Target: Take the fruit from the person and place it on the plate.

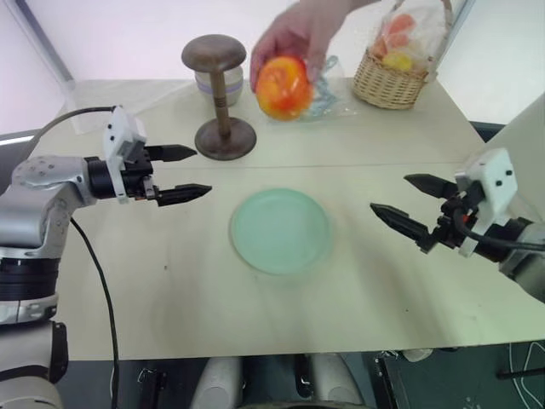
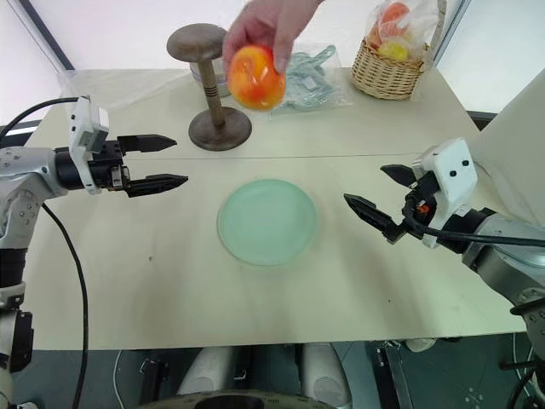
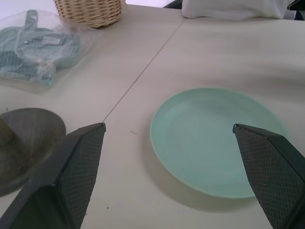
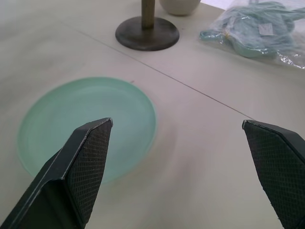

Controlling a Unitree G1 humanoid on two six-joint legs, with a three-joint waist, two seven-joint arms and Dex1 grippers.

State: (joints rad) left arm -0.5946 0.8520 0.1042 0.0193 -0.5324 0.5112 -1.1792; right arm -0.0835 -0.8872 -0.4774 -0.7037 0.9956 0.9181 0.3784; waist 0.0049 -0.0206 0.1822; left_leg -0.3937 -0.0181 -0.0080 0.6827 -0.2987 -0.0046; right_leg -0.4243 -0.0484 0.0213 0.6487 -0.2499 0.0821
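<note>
The round glossy orange-red fruit with a yellow blush (image 1: 283, 87) sits in the upper centre of the head frames, held from above by the person's bare hand (image 1: 294, 38) that reaches in from the top edge. It hangs in the air above the far part of the pale wooden table (image 1: 153, 298), next to the dark wooden stand with a round base and mushroom top (image 1: 220, 94). Judging from that pose, the fruit is being offered for a handover: raised and out in the open so a gripper can come at it from the side.

The round flat mint-green plate (image 1: 280, 230) lies bare at frame centre, below the fruit in the picture and well apart from it. It is the drop spot, so it makes sense that it lies between the two arms.

The left gripper (image 1: 189, 173) is at mid left of the frame, black fingers spread, roughly level, aimed toward the plate and stand. It holds nothing and touches nothing. The right gripper (image 1: 407, 203) is at mid right, fingers spread wide, also empty, pointing in at the plate from the other side. In the left wrist view the plate shows between that gripper's two fingers; in the right one only its right part does. Both look like a waiting pose. Neither is near the fruit yet, so the take is not yet begun.

Outward: a wicker basket of bagged orange and yellow fruits (image 1: 396, 72) at upper right, and a clear plastic bag of teal items (image 2: 311, 81) just behind the fruit. Both are clutter, not part of the job.
</note>
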